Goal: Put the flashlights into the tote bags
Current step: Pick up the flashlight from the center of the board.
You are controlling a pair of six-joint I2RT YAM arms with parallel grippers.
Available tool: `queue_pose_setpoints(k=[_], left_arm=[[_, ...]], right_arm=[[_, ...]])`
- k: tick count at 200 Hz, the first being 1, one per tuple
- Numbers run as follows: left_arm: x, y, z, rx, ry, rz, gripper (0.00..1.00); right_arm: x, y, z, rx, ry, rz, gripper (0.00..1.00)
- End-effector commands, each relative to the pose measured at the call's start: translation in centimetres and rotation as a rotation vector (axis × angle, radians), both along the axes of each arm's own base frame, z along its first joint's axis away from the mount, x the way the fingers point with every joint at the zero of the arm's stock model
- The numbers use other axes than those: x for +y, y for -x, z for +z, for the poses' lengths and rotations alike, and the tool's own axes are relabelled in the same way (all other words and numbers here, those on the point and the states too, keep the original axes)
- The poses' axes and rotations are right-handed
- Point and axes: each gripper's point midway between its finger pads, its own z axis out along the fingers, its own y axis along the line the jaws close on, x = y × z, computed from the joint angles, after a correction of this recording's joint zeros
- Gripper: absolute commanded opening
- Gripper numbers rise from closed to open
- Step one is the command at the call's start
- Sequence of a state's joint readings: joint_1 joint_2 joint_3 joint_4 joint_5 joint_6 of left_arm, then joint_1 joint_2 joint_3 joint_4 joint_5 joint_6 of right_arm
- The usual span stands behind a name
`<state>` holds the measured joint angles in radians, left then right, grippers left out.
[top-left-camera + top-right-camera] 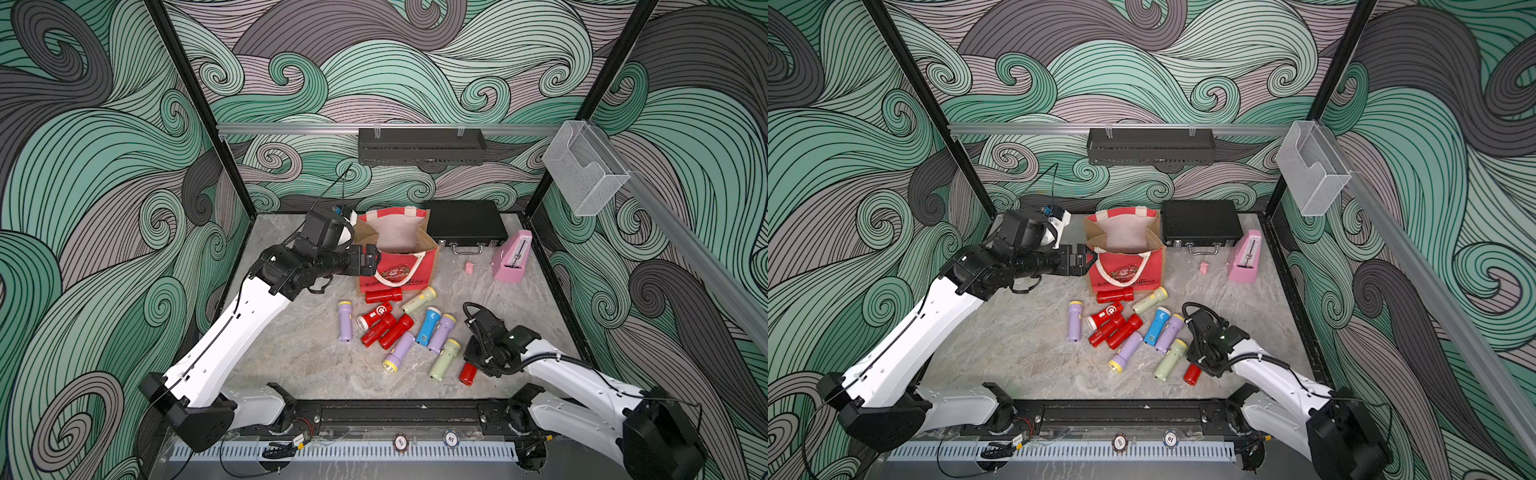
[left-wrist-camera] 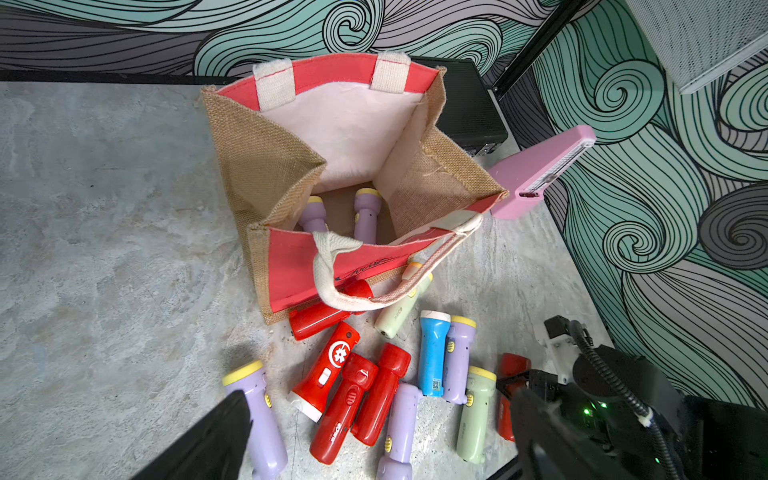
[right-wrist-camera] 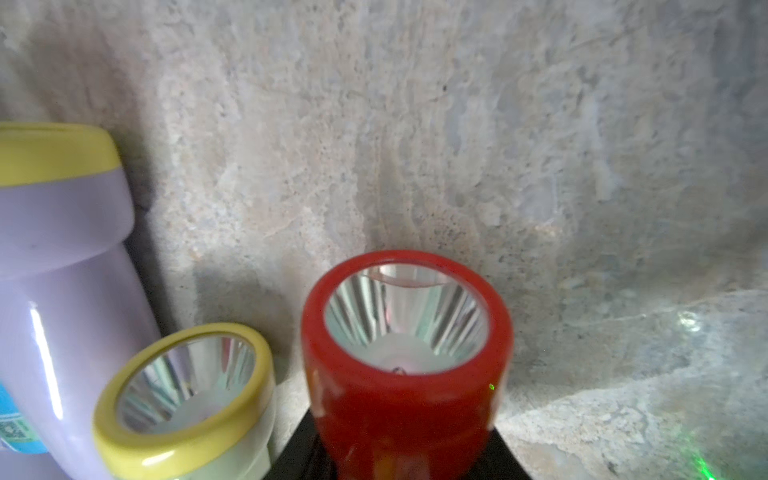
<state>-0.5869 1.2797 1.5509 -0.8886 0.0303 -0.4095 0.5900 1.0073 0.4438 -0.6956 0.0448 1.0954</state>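
The tote bag (image 1: 397,270) (image 1: 1125,270) (image 2: 266,166) stands open at the back middle, red-fronted with tan sides. Two lilac flashlights (image 2: 365,216) lie inside it. Several more flashlights (image 1: 395,328) (image 1: 1121,328) (image 2: 374,390), red, lilac, pale green and blue, lie scattered in front of it. My left gripper (image 1: 372,259) (image 1: 1086,261) (image 2: 374,449) hovers open at the bag's left front corner, holding nothing. My right gripper (image 1: 473,365) (image 1: 1198,365) (image 3: 399,457) is low at the front right, its jaws part open around a red flashlight (image 1: 467,374) (image 1: 1192,375) (image 2: 510,368) (image 3: 405,374) that lies on the table.
A black hard case (image 1: 465,224) lies behind the bag on the right. Right of it stands a pink metronome (image 1: 513,257), with a small pink piece (image 1: 469,267) nearby. A black basket (image 1: 422,145) and a white mesh holder (image 1: 582,170) hang on the rails.
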Motion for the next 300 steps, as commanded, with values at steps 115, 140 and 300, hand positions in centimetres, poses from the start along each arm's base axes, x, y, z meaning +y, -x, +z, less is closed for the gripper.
queue_pose_setpoints(k=[115,140,300], left_arm=[[-0.4,-1.5,1.6,-0.018,0.032,0.018,0.99],[-0.7,-1.8,2.2,0.0,0.047,0.026,0.99],[0.2,-3.0,2.5,0.04,0.187,0.108,0.99]], right_arm=[[-0.3,-0.6,-1.8,0.098,0.046,0.016,0.57],[-0.3,-0.4,-2.1,0.096,0.037,0.016,0.5],[-1.6,-3.8,6.6,-0.157,0.119,0.111,0.0]])
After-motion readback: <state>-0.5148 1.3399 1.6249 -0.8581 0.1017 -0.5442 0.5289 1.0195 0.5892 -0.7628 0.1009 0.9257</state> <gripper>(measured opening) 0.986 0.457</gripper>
